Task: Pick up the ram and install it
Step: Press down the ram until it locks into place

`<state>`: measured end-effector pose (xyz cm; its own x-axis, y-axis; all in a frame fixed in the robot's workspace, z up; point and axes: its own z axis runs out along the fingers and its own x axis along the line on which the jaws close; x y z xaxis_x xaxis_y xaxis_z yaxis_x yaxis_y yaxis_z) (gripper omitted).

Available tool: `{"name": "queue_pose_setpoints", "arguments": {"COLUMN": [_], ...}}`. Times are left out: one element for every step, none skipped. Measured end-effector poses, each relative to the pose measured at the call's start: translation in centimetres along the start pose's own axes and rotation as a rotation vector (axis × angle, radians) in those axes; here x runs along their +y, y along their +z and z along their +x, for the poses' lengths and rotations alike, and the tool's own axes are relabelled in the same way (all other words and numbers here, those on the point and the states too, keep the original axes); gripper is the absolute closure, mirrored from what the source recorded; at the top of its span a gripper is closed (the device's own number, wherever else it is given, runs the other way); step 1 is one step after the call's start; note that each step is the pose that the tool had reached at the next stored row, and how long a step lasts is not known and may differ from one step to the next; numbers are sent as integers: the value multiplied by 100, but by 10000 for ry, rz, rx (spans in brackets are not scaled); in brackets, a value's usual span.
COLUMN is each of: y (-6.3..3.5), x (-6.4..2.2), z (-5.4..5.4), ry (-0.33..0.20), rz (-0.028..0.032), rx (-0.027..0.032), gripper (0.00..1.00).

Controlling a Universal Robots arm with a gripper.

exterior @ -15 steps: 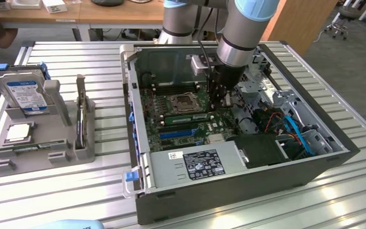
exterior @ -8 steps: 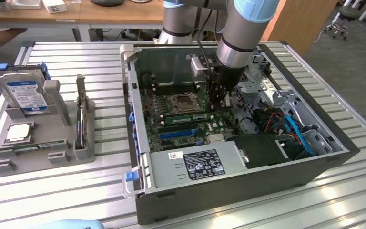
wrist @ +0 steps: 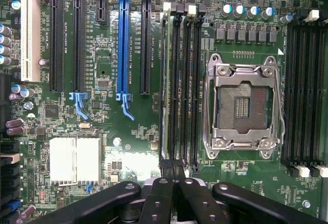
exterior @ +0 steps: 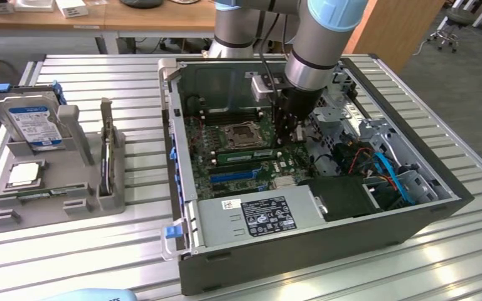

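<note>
Arm: reaches down into the open computer case (exterior: 308,244) on the slatted metal table (exterior: 73,251).
Gripper (exterior: 290,128): low over the motherboard (exterior: 241,163), toward the exterior view's right of the empty processor socket (exterior: 243,133).
Fingers (wrist: 166,170): pressed together — in the wrist view the black tips meet over the end of a memory slot beside the socket (wrist: 242,106).
Ram (wrist: 164,80): appears to stand edge-on in the slot nearest the expansion slots; the thin pale-green edge is hard to confirm from above. A green stick (exterior: 245,152) lies among the slots in the exterior view.
Contact: fingertips sit at or just above the stick's end — touch cannot be told.
Parts tray (exterior: 48,182): at the exterior view's left of the case, holding the hard drive (exterior: 30,122) upright and the silver processor chip (exterior: 25,174) flat.
</note>
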<state>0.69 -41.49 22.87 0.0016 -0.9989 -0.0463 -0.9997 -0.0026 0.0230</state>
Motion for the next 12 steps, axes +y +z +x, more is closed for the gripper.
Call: {"name": "queue_pose_setpoints", "arguments": {"y": [0,1,5,13,19,24,24,24,24,25,30,36], "x": [0,0,0,-1,-1,-1,-1,-1,-1,-1,-1,-1], "z": [0,0,0,-1,0,1,1,1,1,1,1,1], "ry": [0,0,0,0,0,0,0,0,0,0,0,0], "rz": [0,0,1,2,1,0,0,0,0,0,1,1], "rx": [1,0,-5,-6,-3,-2,-1,-1,-1,0,-4,-4], "gripper": [90,90,90,90,90,90,90,90,90,90,90,90]}}
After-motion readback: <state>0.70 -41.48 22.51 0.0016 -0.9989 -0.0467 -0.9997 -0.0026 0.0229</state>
